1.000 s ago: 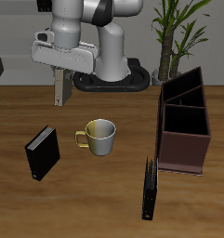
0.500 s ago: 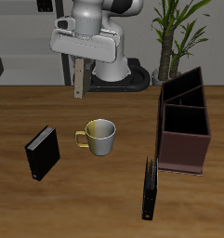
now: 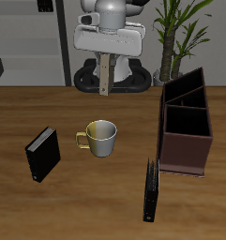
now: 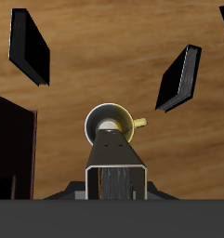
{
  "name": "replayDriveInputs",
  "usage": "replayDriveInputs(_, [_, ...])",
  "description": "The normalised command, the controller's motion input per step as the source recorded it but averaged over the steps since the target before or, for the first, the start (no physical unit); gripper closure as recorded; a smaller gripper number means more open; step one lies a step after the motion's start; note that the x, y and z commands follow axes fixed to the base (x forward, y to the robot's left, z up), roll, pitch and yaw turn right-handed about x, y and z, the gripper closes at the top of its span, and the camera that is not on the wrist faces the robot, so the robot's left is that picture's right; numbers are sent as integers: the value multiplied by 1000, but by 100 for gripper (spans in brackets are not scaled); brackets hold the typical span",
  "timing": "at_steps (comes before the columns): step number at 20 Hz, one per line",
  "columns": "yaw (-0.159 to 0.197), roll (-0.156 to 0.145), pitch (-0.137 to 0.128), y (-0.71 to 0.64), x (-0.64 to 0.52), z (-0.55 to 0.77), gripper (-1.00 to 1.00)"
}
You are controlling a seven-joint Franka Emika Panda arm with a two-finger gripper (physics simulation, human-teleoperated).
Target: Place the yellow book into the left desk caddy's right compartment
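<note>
High above the counter [image 3: 49, 108], near its back, the tool [image 3: 105, 58] grips the yellow book [image 3: 105, 77] by its upper end, fingers closed on it. That book hangs upright, long axis vertical, its lower end pointing down at the wood and well clear of it. From outside it shows as a narrow grey-tan strip with a paler edge. Seen from the wrist, the book [image 4: 115, 167] runs straight away from the camera, foreshortened, with its far end over the mug [image 4: 110, 121].

No writing, brand or label can be read on any cover or on the mug; the renders are too coarse to show any.

Below and nearer the front edge stands the mug [image 3: 99, 138], olive-cream, handle turned away from the caddy [image 3: 185, 131]. The caddy, dark maroon and open-topped, sits well apart from the book, its three cells lined up front to back. A black book [image 3: 42, 154] lies tilted on the far side of the mug from the caddy. A thin black book [image 3: 151, 188] stands edge-on just beside the caddy's front corner.
</note>
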Motion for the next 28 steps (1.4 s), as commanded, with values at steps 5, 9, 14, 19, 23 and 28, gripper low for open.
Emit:
replayDriveInputs(5, [-26, 3, 25, 437, 181, 48, 100])
replayDriveInputs(9, [6, 0, 16, 397, 209, 114, 100])
replayDriveInputs(14, [-22, -7, 6, 211, 117, 140, 100])
replayDriveInputs(19, [4, 20, 16, 331, 169, 57, 100])
replayDriveInputs(23, [9, 39, -3, 407, 82, -3, 100])
replayDriveInputs(28, [2, 36, 17, 374, 141, -60, 100])
